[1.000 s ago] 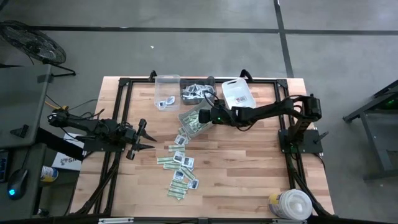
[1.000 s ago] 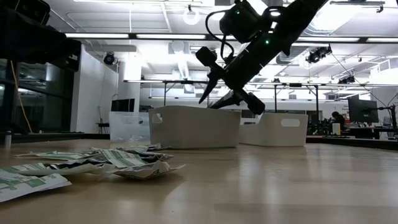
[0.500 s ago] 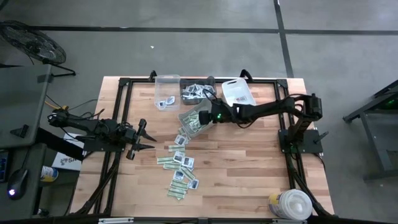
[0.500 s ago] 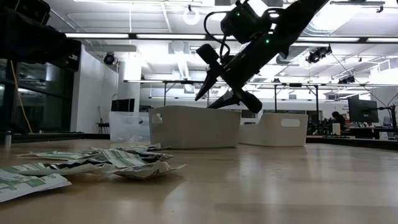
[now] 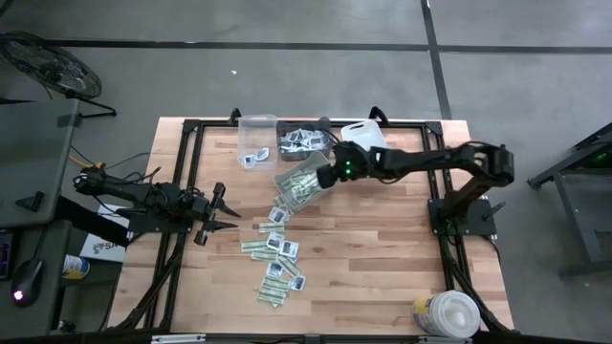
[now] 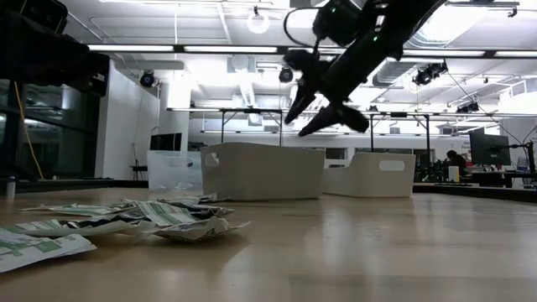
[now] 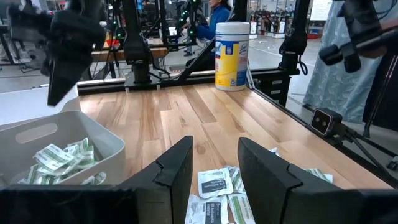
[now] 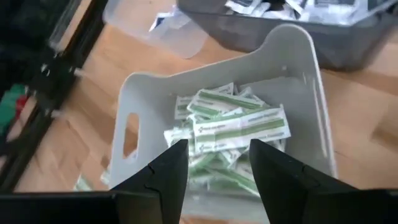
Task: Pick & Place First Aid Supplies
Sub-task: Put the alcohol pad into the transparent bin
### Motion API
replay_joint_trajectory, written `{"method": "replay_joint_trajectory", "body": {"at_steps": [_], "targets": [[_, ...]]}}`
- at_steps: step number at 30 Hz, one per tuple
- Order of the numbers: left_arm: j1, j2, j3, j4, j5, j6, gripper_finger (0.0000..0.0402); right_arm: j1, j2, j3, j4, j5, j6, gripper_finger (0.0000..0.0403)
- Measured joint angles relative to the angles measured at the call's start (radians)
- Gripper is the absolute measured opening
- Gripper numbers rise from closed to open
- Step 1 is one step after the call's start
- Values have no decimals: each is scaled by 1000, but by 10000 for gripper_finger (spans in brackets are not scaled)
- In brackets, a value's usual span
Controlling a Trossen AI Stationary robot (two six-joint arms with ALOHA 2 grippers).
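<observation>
From overhead we see the right gripper (image 5: 323,178) poised above a white bin (image 5: 299,184) of green-and-white strip packets (image 8: 239,127); its fingers (image 8: 163,171) stand apart with nothing between them, and the table-level view shows them clear of the bin rim. The left gripper (image 5: 228,212) waits near the table's left edge, its fingers (image 7: 177,169) parted and empty. More first aid packets (image 5: 276,250) lie scattered on the wooden table (image 5: 382,258) from the white bin toward the near edge. Squarish white packets fill a dark bin (image 5: 302,140); beside it a clear bin (image 5: 256,141) holds a few — their print is too small to read. A second white bin (image 5: 361,137) is partly covered by the right arm. A round tub (image 5: 446,315) stands near the table's corner.
</observation>
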Motion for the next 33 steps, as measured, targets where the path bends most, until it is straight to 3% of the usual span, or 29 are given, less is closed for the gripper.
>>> {"method": "replay_joint_trajectory", "body": {"at_steps": [8, 15, 24, 33], "targets": [[0, 0, 0, 0, 0, 0, 128, 47, -111, 0, -69, -131, -241, 165], [0, 0, 0, 0, 0, 0, 128, 147, -141, 0, -123, -230, -286, 165], [0, 0, 0, 0, 0, 0, 128, 325, -141, 0, -209, -234, -236, 165], [0, 0, 0, 0, 0, 0, 128, 496, -137, -63, -222, -136, 61, 165]]}}
